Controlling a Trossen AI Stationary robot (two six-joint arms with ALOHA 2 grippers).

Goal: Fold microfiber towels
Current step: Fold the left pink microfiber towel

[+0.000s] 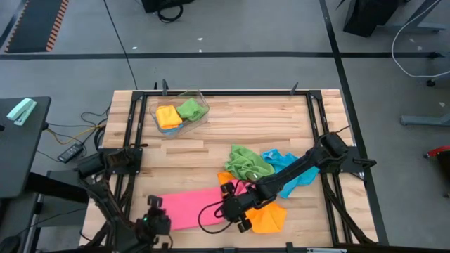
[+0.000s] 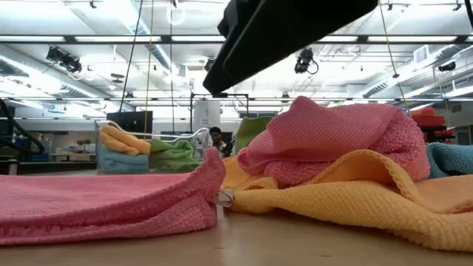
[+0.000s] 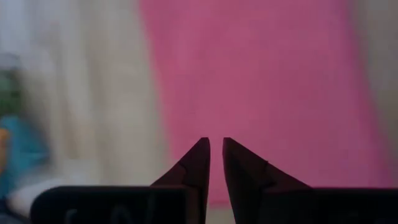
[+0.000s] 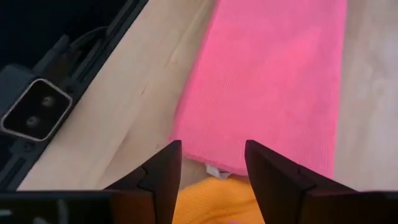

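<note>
wooden table (image 1: 232, 133) holds a pile of towels near the front. the pink towel (image 1: 191, 205) lies flat and long, with an orange towel (image 1: 271, 219) touching its right end, and a green towel (image 1: 247, 163) and a blue towel (image 1: 285, 163) just behind. the right gripper (image 4: 211, 163) hangs above the pink end, fingers spread apart and holding nothing. the left gripper (image 3: 214, 149) hangs above the pink towel with its fingers almost pinched, holding nothing. the right one could grab orange too, since both cloths touch there.
</note>
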